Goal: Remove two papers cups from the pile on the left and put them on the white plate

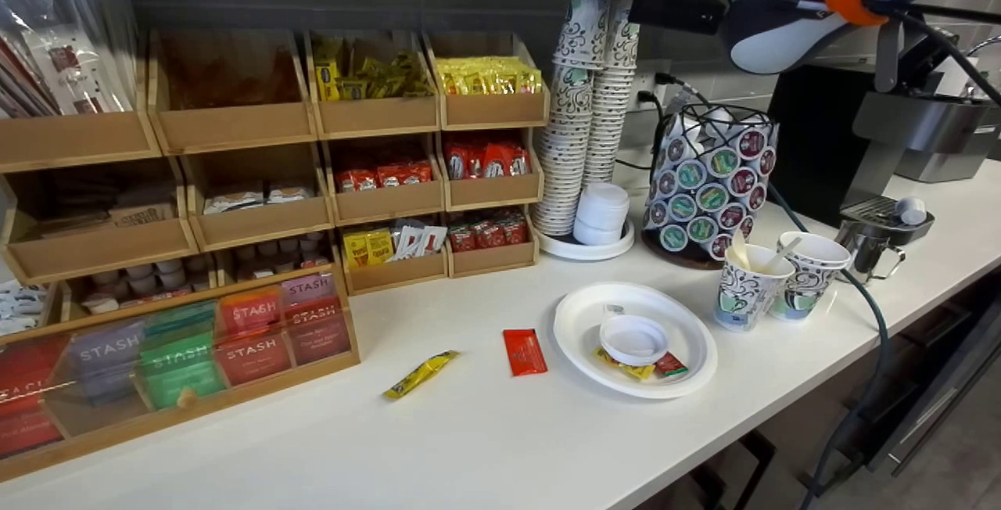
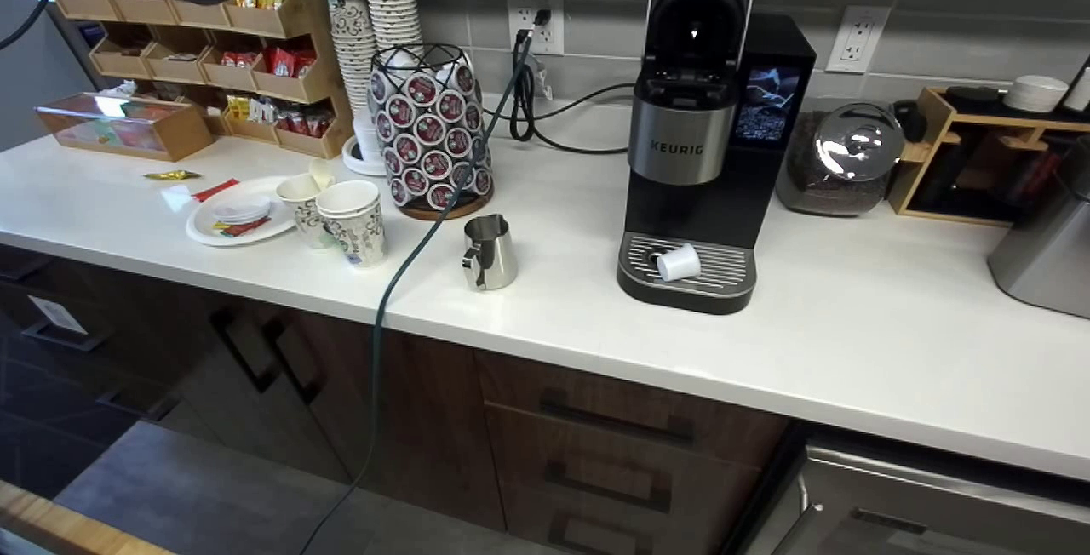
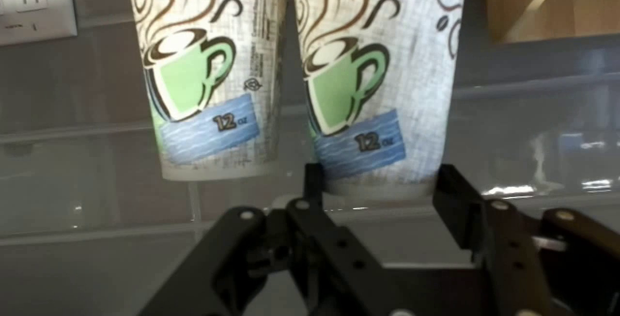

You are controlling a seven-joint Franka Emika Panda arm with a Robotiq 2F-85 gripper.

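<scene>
High over the counter, my gripper (image 3: 379,180) is shut on the base end of an upside-down paper cup (image 3: 382,88), one finger pressed against each side. This patterned cup tops the pile on the left (image 1: 561,174), a tall column of nested cups. In both exterior views its rim sits raised, so the body of the cup below (image 1: 573,91) shows under it. How many cups are lifted together I cannot tell. The round white plate (image 1: 692,326) lies on the counter in front, bearing a small white dish (image 1: 635,339) and some packets.
A second cup column (image 1: 604,127) stands close beside the pile. Wooden bins (image 1: 493,111) flank it; stacked white bowls (image 1: 600,214) sit at its foot. A pod carousel (image 1: 712,181) is nearby. Two loose cups (image 1: 747,291) stand by the plate; a cable (image 2: 426,240) crosses the counter.
</scene>
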